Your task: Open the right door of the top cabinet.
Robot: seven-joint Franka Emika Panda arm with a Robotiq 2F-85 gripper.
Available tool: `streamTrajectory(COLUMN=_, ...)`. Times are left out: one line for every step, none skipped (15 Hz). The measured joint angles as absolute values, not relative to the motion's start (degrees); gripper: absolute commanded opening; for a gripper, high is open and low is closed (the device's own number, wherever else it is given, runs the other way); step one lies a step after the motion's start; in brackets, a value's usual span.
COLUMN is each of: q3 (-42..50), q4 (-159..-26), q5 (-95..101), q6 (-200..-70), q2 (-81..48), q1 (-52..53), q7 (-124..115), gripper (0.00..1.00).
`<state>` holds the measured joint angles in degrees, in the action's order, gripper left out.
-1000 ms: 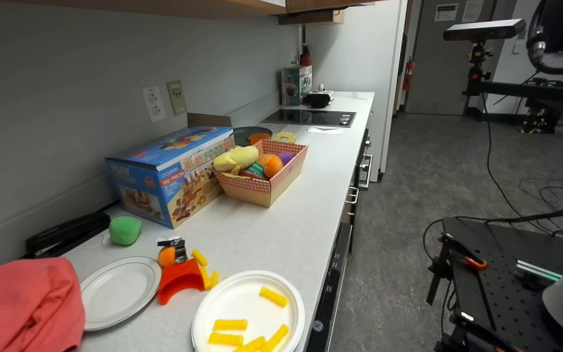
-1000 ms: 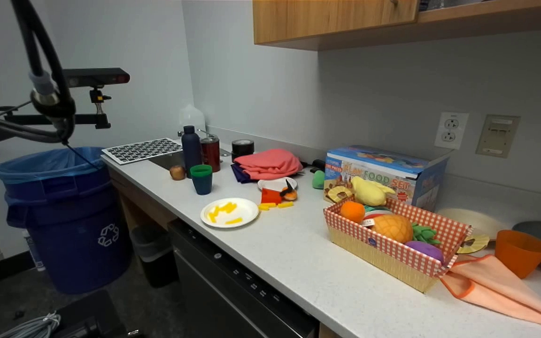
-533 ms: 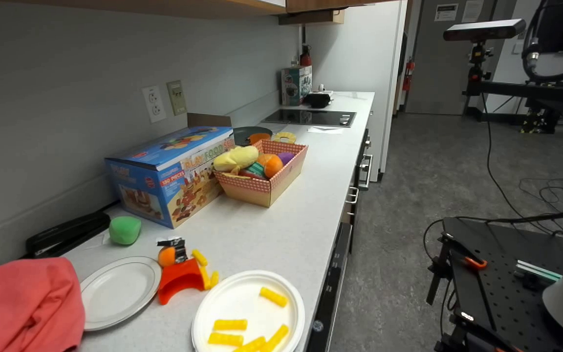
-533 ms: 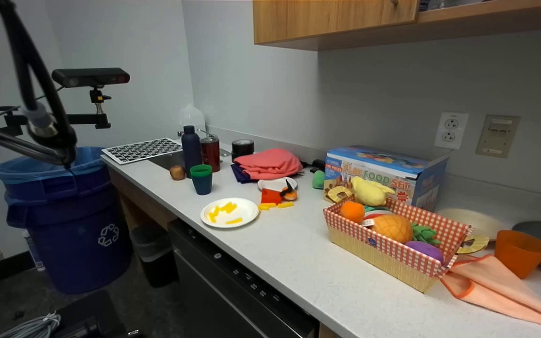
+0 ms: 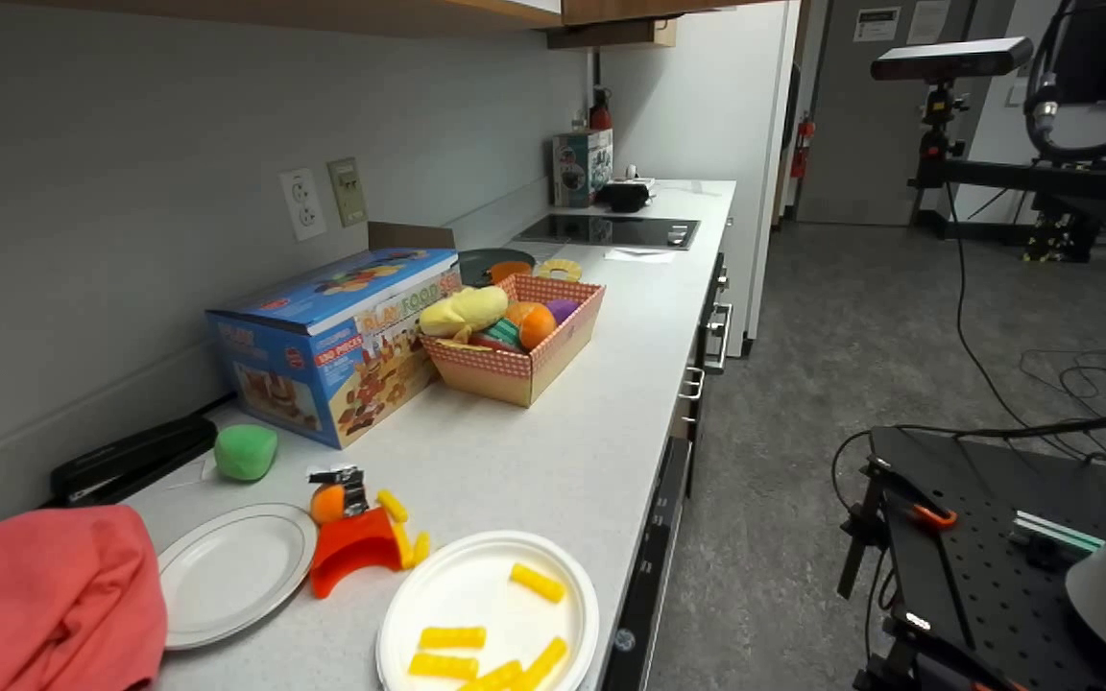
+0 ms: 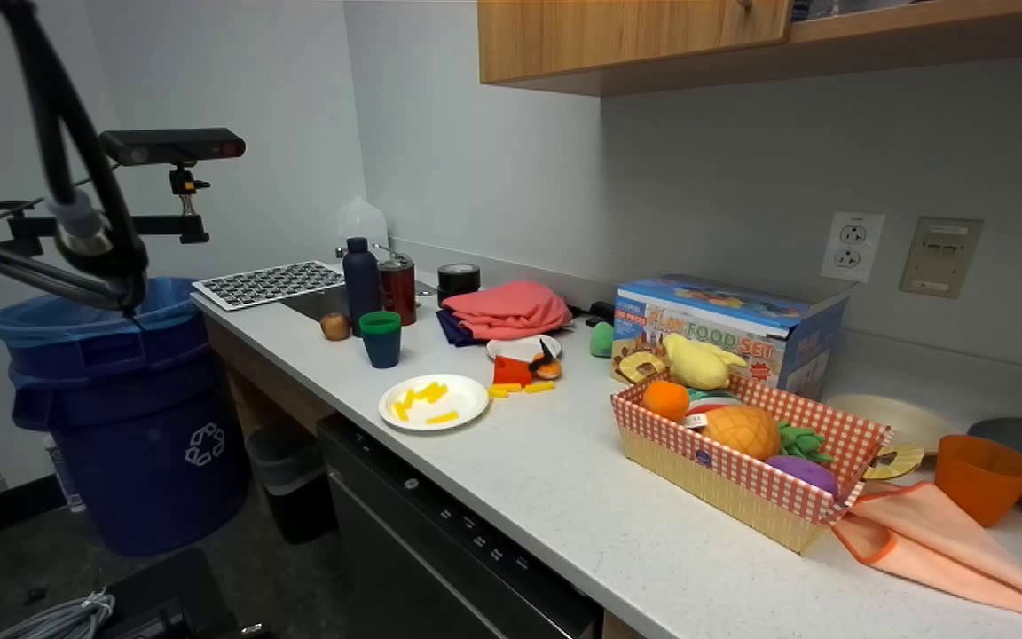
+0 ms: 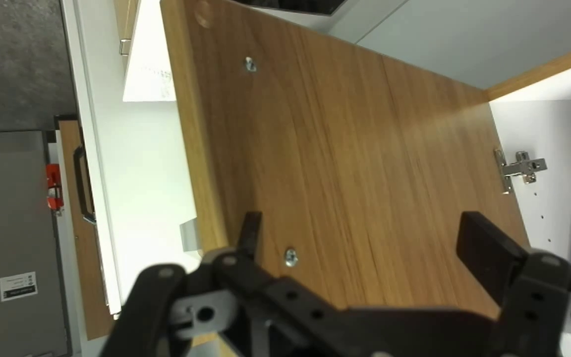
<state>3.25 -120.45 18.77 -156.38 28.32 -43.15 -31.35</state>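
The top cabinet (image 6: 777,60), light tan wood, hangs on the wall (image 6: 706,177); both exterior views show only its lower part. Its left door (image 6: 635,34) sits flat and closed, a small knob (image 6: 745,4) near the lower right corner, and the bay (image 6: 901,19) beside it lies open. In the wrist view the right door (image 7: 350,158) stands swung open, its brown, grained inner face carrying two screws (image 7: 291,257), a silver hinge (image 7: 519,167) joining it to the cabinet's white inner side (image 7: 560,213).
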Motion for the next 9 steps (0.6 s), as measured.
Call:
streamTrajectory(q3=3.2, q4=-120.5, q5=18.8, q6=-156.4, q2=28.2, q1=-43.2, q7=-31.4, gripper=1.0)
streamTrajectory(q3=3.0, q4=-120.4, q5=18.8, q6=-156.4, q2=28.0, q1=-43.5, q7=-31.9, gripper=1.0)
streamTrajectory(q3=2.4, q4=-120.0, q5=18.8, q6=-156.5, q2=27.4, q1=-44.3, q7=-33.0, gripper=1.0)
streamTrajectory(q3=1.7, q4=-119.4, q5=18.9, q6=-156.5, q2=26.5, q1=-45.4, q7=-34.4, gripper=1.0)
streamTrajectory(q3=0.9, q4=-118.4, q5=19.1, q6=-156.5, q2=25.3, q1=-46.6, q7=-36.0, gripper=1.0)
streamTrajectory(q3=0.2, q4=-117.3, q5=19.5, q6=-156.5, q2=23.9, q1=-47.9, q7=-37.7, gripper=1.0)
streamTrajectory(q3=-0.4, q4=-116.0, q5=20.4, q6=-156.5, q2=22.2, q1=-49.1, q7=-39.6, gripper=1.0)
streamTrajectory(q3=-0.9, q4=-114.5, q5=21.6, q6=-156.5, q2=20.5, q1=-50.3, q7=-41.7, gripper=1.0)
streamTrajectory(q3=-1.1, q4=-113.1, q5=23.0, q6=-156.5, q2=18.8, q1=-51.2, q7=-43.8, gripper=1.0)
